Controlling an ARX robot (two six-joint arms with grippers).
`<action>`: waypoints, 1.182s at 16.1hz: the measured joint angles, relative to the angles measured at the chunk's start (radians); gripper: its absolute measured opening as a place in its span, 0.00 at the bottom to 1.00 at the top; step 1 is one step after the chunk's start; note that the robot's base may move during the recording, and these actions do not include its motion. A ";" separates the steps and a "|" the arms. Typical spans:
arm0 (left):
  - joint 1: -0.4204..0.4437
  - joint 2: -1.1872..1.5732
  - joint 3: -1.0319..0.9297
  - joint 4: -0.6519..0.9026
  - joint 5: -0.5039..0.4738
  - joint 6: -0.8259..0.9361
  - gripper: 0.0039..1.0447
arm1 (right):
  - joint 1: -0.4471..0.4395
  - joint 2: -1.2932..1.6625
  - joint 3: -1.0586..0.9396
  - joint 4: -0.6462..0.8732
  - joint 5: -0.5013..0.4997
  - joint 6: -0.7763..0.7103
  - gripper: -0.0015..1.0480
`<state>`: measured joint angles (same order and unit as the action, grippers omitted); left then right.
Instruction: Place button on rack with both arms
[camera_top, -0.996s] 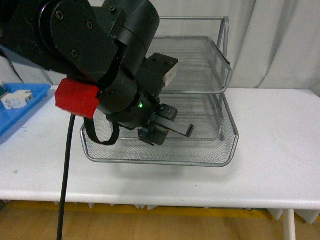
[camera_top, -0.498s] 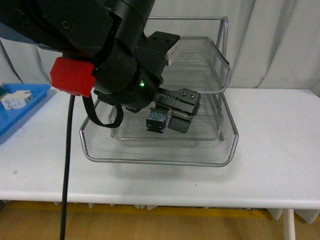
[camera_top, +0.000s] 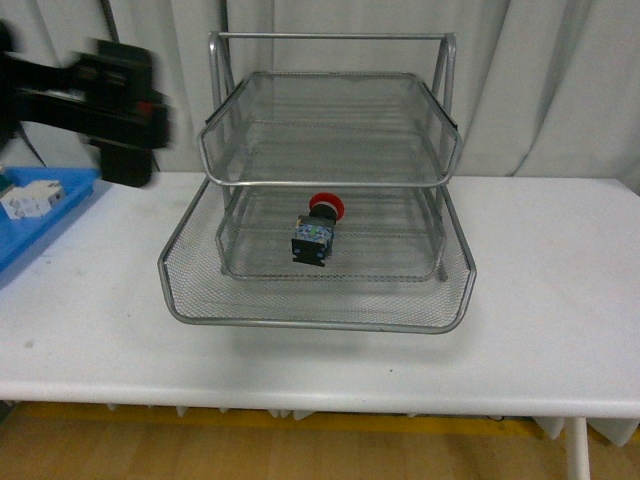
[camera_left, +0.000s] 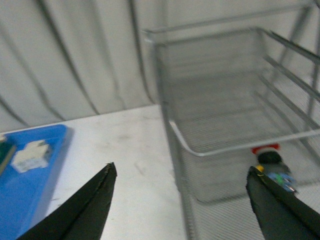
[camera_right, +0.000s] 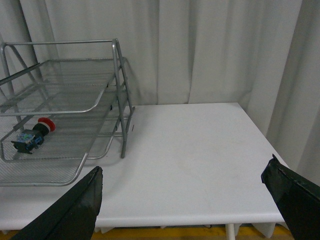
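A red-capped button (camera_top: 318, 230) is lying on its side in the bottom tier of the rack (camera_top: 310, 324), near the centre, with its cap being pointed toward the rack's back. It is resting on the mesh, apart from both grippers. The left gripper (camera_left: 181, 172) is being held wide open and empty just off the rack's left side, its view being blurred. The left arm (camera_top: 100, 85) is being shown as a dark blur left of the rack, above the table (camera_top: 550, 290). The right gripper (camera_right: 185, 167) is being held wide open and empty, well to the rack's right. A blue tray (camera_top: 40, 230) carrying a white block (camera_top: 30, 198) is lying far left of the rack.
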<state>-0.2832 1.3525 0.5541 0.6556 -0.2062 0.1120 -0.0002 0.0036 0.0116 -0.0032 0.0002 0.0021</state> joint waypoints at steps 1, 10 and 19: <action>0.076 -0.098 -0.125 0.109 0.013 -0.042 0.65 | 0.000 0.000 0.000 -0.001 0.000 0.000 0.94; 0.285 -0.742 -0.545 -0.061 0.206 -0.109 0.01 | 0.000 0.000 0.000 -0.001 0.000 0.000 0.94; 0.284 -1.037 -0.545 -0.341 0.206 -0.109 0.01 | 0.000 0.000 0.000 0.000 0.000 0.000 0.94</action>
<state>0.0006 0.3157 0.0090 0.3149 -0.0002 0.0029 -0.0002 0.0036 0.0116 -0.0036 0.0006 0.0021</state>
